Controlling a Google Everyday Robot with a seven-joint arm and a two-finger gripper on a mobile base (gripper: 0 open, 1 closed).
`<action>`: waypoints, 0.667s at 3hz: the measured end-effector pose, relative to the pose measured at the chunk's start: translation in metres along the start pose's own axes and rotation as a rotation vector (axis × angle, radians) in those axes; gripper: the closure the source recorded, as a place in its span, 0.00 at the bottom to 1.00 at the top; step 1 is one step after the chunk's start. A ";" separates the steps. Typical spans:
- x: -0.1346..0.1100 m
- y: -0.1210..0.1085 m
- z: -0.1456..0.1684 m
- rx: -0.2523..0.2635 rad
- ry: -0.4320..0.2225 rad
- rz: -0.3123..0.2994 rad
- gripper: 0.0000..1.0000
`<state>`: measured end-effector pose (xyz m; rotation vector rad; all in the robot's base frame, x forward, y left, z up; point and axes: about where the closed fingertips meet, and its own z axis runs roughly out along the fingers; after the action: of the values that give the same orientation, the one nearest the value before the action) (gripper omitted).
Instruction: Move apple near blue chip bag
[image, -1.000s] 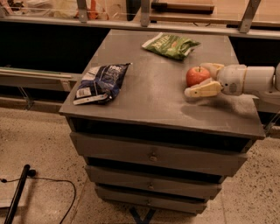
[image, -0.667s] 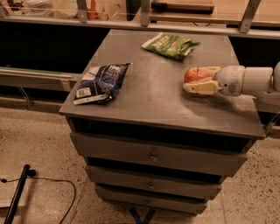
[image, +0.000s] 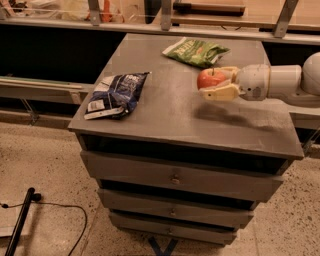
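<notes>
Pinching the apple (image: 209, 78) between its two fingers, the gripper (image: 210, 83) now hangs over the right half of the desk (image: 170, 117), higher and further left than a second ago. The shadow on the surface beneath suggests the fruit is lifted clear, so the grasp looks done and the carry begun. The blue chip bag (image: 116, 94) lies well apart by the left edge, with most of the crossing left to make.
</notes>
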<state>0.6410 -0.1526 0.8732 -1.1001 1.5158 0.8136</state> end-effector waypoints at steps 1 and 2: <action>-0.028 0.025 0.023 -0.112 -0.018 -0.088 1.00; -0.036 0.040 0.054 -0.170 0.007 -0.145 1.00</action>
<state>0.6232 -0.0811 0.8942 -1.3231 1.3738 0.8498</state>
